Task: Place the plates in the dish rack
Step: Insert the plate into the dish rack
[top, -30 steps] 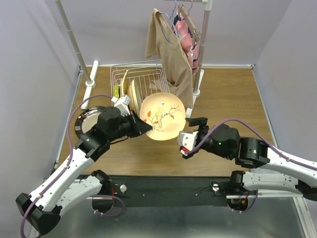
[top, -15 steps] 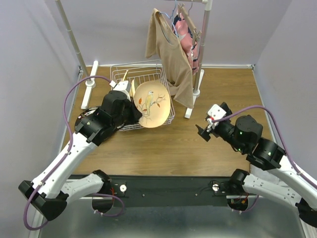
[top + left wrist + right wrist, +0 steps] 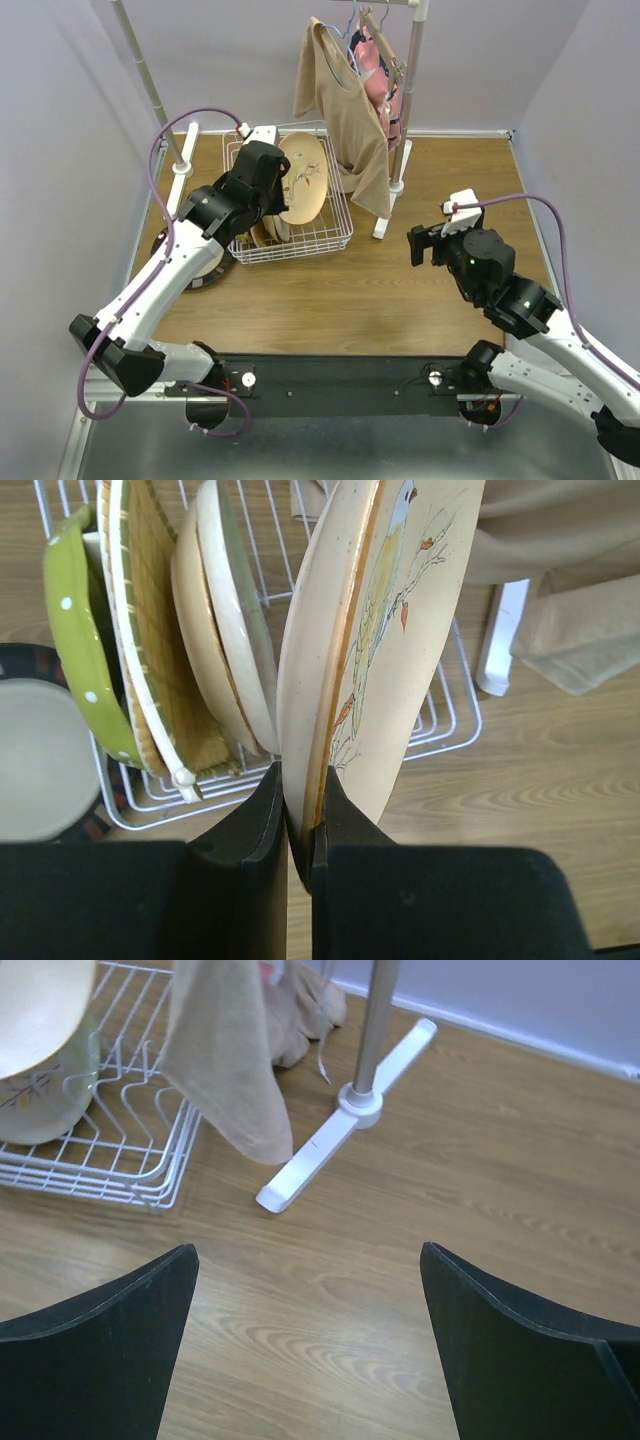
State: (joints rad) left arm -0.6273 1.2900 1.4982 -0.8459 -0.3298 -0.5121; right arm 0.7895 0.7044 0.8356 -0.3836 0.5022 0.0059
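Wood tabletop (image 3: 430, 300), lavender walls (image 3: 80, 100) on three sides; dish rack (image 3: 335, 238) is white wire. Left gripper (image 3: 302, 780) is clamped on the rim of the bird plate (image 3: 400, 630), held on edge above the rack's right half; the cream plate (image 3: 235, 630), woven plate (image 3: 165, 670) and lime dotted plate (image 3: 75, 650) stand in the rack's left half; dark-rimmed plate (image 3: 205, 268) lies flat just left of the rack. Right gripper (image 3: 308, 1255) has its jaws wide apart and holds nothing, well right of the rack; clothes stand (image 3: 413, 90) with tan garment (image 3: 345, 120) just right of the rack.

Bright even light, soft shadows, pics sharp.
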